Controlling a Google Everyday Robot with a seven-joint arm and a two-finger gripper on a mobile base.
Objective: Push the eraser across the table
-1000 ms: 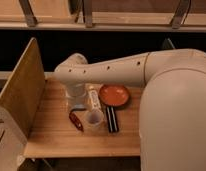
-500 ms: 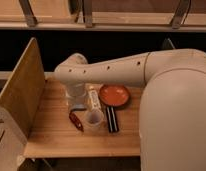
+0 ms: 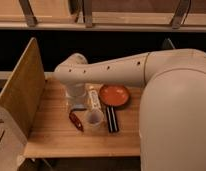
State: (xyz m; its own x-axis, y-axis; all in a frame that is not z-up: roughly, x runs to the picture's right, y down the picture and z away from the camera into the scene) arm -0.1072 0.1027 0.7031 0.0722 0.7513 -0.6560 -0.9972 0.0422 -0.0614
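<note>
The eraser (image 3: 94,97) is a whitish oblong block with dark markings, lying lengthwise on the wooden table (image 3: 51,134) near its middle. My white arm reaches in from the right and bends down at the elbow. The gripper (image 3: 77,103) points down at the tabletop just left of the eraser, well above it. It does not touch the eraser. A flat grey-blue pad (image 3: 79,107) shows under the gripper.
A clear plastic cup (image 3: 94,118) stands in front of the eraser. A red-orange plate (image 3: 114,95) sits to its right, dark chopsticks (image 3: 112,119) lie in front of the plate, and a small red object (image 3: 76,121) lies left of the cup. A wooden side panel (image 3: 23,92) stands at the left.
</note>
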